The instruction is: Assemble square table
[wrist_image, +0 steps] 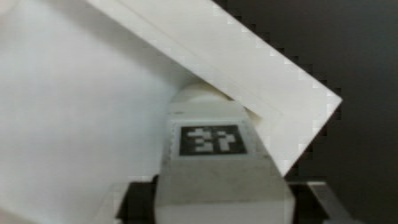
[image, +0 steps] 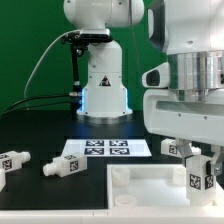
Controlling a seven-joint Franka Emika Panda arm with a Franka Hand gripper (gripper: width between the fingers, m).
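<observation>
I've got the black work table [image: 40, 135] in the exterior view, matte and dark, with a green backdrop [image: 25, 50] behind it. The arm's white robot base [image: 103, 85] stands at the back, and a black cable [image: 42, 62] loops down beside it.

In front of the base, the marker board [image: 105, 148] lies flat on the table. Nearest the camera is the white plastic square slab with raised rim [image: 150, 195], also lying flat, just beside the marker board.

On the exterior view's left, two loose short white blocky legs with black-and-white square tags lie on their sides on the bare black surface. One loose leg [image: 12, 162] is at the edge of the frame, and the other loose leg [image: 65, 165] is closer to the slab. Both are apart from it.

On the exterior view's right, the gripper [image: 196, 172] hangs over the slab's near corner, its fingers pinching a third tagged white leg [image: 197, 181]. The wrist view shows that held leg [wrist_image: 214, 140] clamped between dark fingers [wrist_image: 137, 203], tag facing the camera, right against the slab's [wrist_image: 89, 120] angled edge. I can't tell if they touch.
</observation>
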